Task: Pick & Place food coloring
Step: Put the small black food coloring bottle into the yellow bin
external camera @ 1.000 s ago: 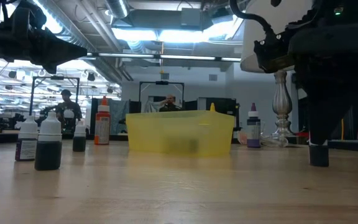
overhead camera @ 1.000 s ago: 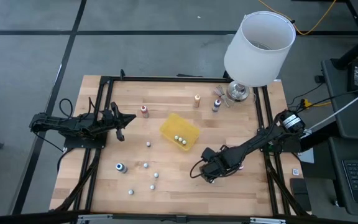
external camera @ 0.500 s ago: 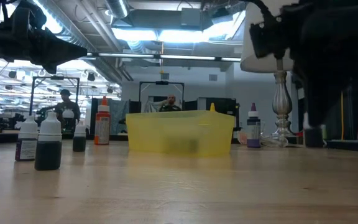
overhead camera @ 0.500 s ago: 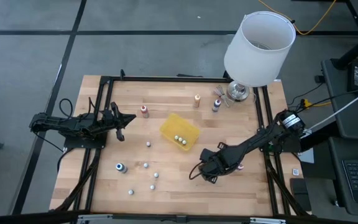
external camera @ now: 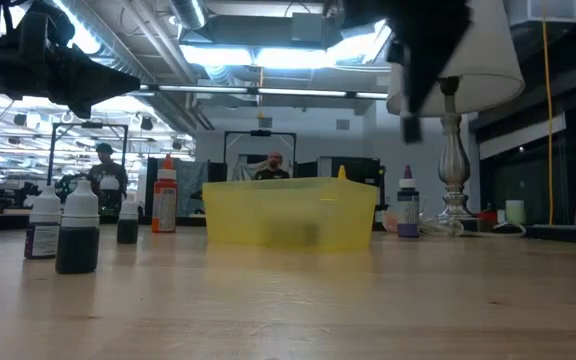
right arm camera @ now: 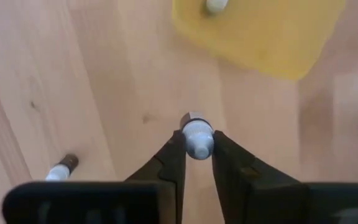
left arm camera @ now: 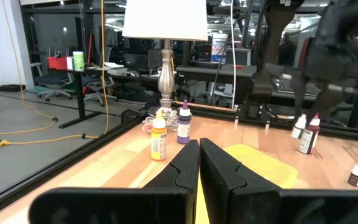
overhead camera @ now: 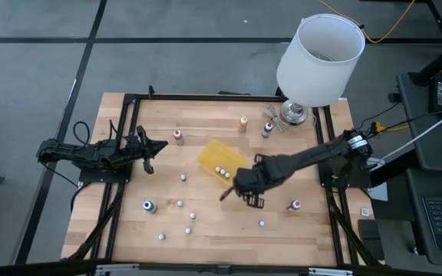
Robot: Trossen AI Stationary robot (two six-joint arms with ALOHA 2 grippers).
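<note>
My right gripper hangs over the table just near of the yellow tray, shut on one tiny whitish food coloring bottle. Three small bottles lie inside the tray. Several more bottles stand on the near-left part of the table, and one with a pink cap and a whitish one stand near right. My left gripper waits shut at the left side, above the table; its fingers touch nothing. My right gripper pinches the whitish bottle by its cap between the two fingers. The fingers slant down from the table's right. The bottle's grey end sticks out past the fingertips. The bottle is lifted clear of the table.
A lamp with a white shade stands at the far right corner. Three taller bottles, red-capped, orange and purple, stand along the far side. A black frame borders the table. People show in the room behind.
My right gripper has risen from the near-right part of the table and moved left and toward the far edge, up to the yellow tray, carrying the small bottle clear of the table. The pink-capped bottle and a whitish one it covered now show.
</note>
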